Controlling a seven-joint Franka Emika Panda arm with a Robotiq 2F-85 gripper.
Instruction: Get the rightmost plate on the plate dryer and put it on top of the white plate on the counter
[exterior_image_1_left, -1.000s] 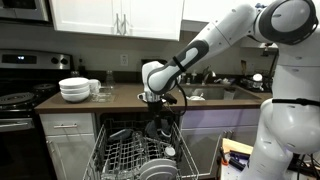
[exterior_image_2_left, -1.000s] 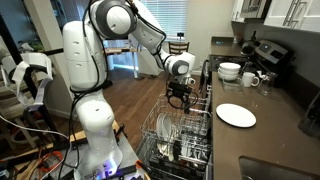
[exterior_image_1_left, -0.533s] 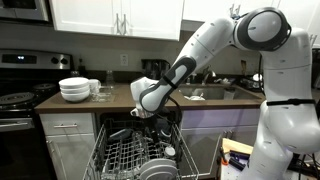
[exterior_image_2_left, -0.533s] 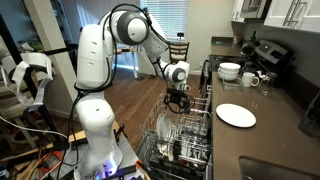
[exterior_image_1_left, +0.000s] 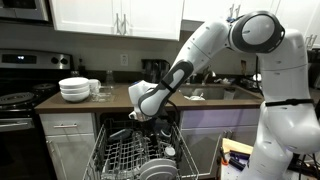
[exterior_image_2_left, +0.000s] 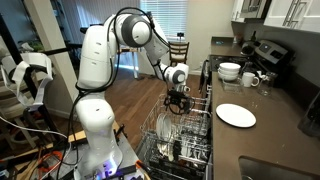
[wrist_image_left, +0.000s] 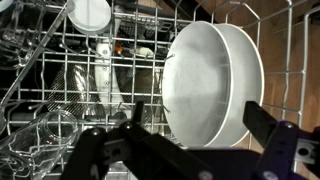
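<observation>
Wide-open, empty gripper (exterior_image_2_left: 178, 99) is hovering over the plate dryer (wrist_image_left: 50, 100). The rightmost plate (wrist_image_left: 212, 85) is standing upright in the tines, just beneath the spread fingers. The white plate (exterior_image_2_left: 236, 115) is lying on the counter (exterior_image_2_left: 275, 140).

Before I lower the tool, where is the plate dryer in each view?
Exterior view: the plate dryer is at bottom centre, pulled out below the counter.
Exterior view: the dryer is at lower centre, left of the counter.
Wrist view: its wires fill the picture, with an upright plate standing in them at right.
Shared landmark: the open tool, just above the dryer in all three.
</observation>
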